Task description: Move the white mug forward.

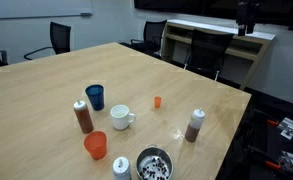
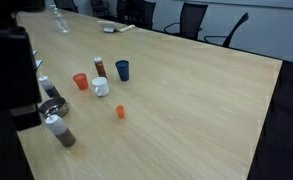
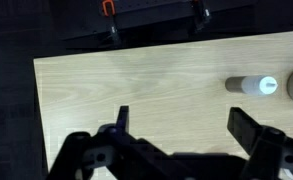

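The white mug [image 1: 121, 117] stands upright on the light wooden table [image 1: 186, 85], handle out to one side, between the dark blue cup [image 1: 94, 96] and the orange cup [image 1: 95, 145]. It also shows in an exterior view [image 2: 100, 87], beside the orange cup [image 2: 80, 81]. My gripper [image 3: 184, 130] is open and empty, high above bare tabletop near the table's edge. The mug is mostly hidden by the gripper in the wrist view. There, a white-capped bottle [image 3: 256, 86] stands ahead to the right of the fingers.
Two brown spice bottles [image 1: 82, 117] [image 1: 194, 125], a small orange object [image 1: 157, 101], a white-capped bottle [image 1: 121, 167] and a metal bowl [image 1: 153, 165] stand around the mug. Office chairs [image 1: 151, 38] line the far edge.
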You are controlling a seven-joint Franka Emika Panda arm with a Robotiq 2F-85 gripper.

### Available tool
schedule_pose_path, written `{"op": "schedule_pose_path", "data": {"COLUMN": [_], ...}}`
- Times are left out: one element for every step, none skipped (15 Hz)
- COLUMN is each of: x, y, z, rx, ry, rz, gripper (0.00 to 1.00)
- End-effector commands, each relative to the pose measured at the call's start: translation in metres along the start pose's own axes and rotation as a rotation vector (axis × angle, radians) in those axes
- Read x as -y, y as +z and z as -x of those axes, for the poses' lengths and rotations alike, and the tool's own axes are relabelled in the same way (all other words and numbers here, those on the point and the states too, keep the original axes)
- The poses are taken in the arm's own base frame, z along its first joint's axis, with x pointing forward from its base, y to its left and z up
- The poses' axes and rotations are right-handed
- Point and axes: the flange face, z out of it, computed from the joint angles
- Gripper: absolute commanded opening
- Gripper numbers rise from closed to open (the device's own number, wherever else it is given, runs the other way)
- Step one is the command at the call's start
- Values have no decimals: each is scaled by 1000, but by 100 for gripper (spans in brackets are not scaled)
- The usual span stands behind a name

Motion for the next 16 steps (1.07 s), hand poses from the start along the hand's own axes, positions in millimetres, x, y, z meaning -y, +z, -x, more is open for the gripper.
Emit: {"op": "schedule_pose_path", "data": {"x": [0,2,5,8,14,22,31,41,52,62,72,80,87,92,88,91], "y": [0,0,1,2,4,5,6,8,12,17,23,28,32,37,39,43], "z": [0,-3,-9,-13,-19,-26,-34,-42,-51,-59,-67,-74,-81,-87,-77,-83], "rx": [0,7,8,10,17,18,21,33,55,78,100,122,137,154,133,148], "ry": [0,4,8,9,21,37,66,103,152,200,243,285,332,378,306,336], "rz": [0,-2,-3,-9,-28,-45,-77,-113,-156,-197,-231,-267,-300,-333,-283,-301], "gripper": [100,100,100,100,100,100,100,100,100,100,100,100,100,100,100,100]}}
